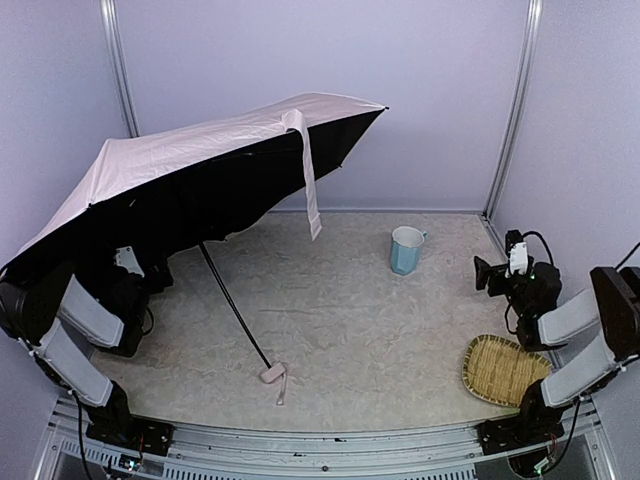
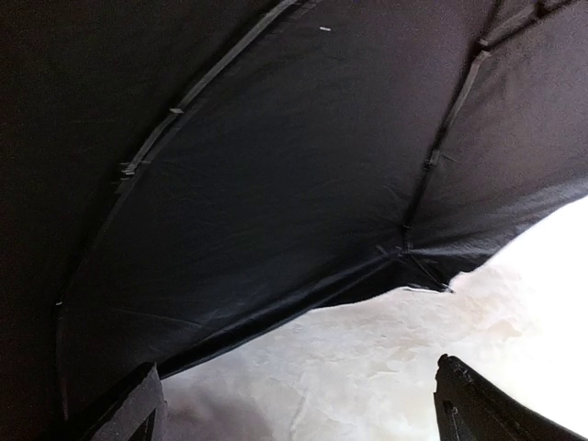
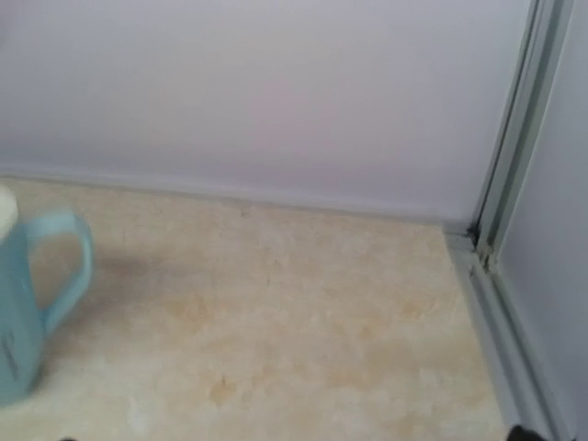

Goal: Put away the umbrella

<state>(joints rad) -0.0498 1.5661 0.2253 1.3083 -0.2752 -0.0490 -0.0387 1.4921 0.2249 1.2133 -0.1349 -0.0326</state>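
The umbrella (image 1: 190, 160) stands open and tilted on the table, pale pink outside and black inside. Its closing strap (image 1: 310, 185) hangs from the canopy edge. The thin black shaft (image 1: 232, 305) slants down to the small pink handle (image 1: 272, 374), which rests on the table near the front middle. My left gripper (image 2: 299, 418) is open and empty under the canopy, facing the black lining (image 2: 276, 165); in the top view the canopy mostly hides it. My right gripper (image 1: 484, 272) is open and empty at the far right, away from the umbrella.
A light-blue cup (image 1: 406, 250) stands at the back right, and also shows in the right wrist view (image 3: 23, 312). A woven bamboo tray (image 1: 500, 370) lies at the front right by the right arm. Walls and a metal post (image 1: 512, 110) enclose the table.
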